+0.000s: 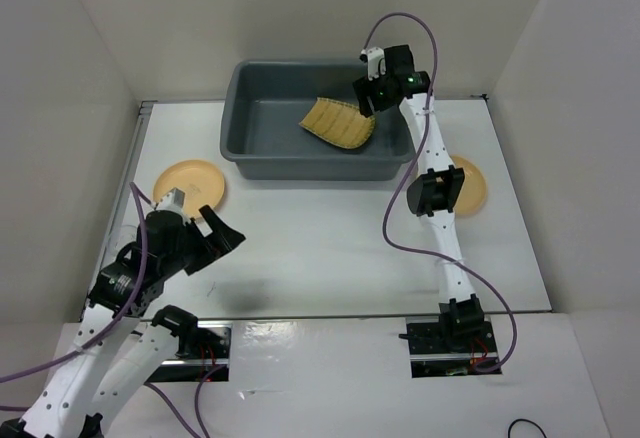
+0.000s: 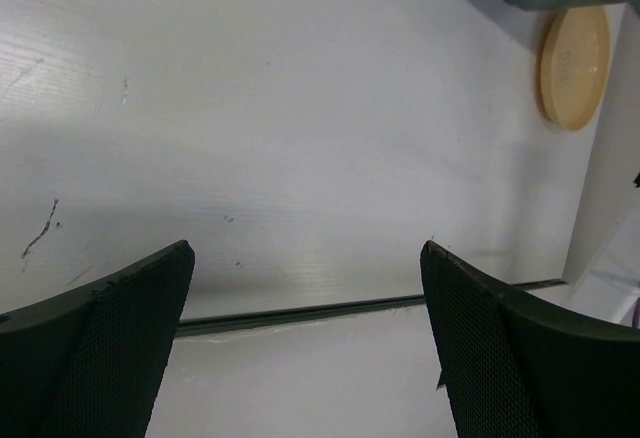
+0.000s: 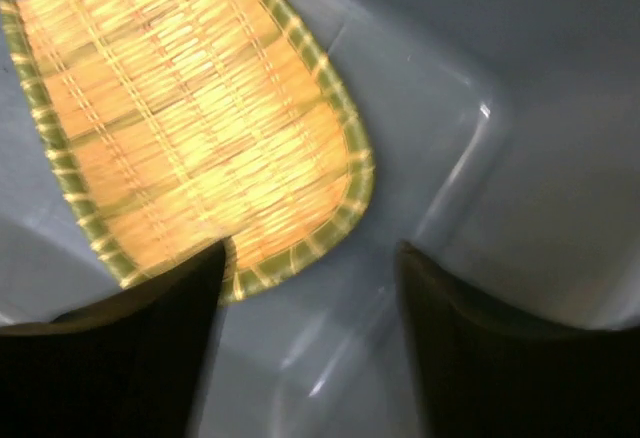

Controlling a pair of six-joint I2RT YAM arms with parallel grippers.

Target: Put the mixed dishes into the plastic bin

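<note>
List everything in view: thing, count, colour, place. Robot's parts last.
bin: one, dark grey, far middle of the table
tray: one, yellow bamboo with a green edge, inside the bin towards its right end
plates: two, yellow-orange, on the table, one left of the bin, one right of it and partly hidden
table: one, white, under everything
cables: purple, running along both arms
arms: two, white and black, left and right, bases at the near edge
left gripper: black, open, over bare table at near left
right gripper: black, open, over the bin's right end, above the tray
</note>
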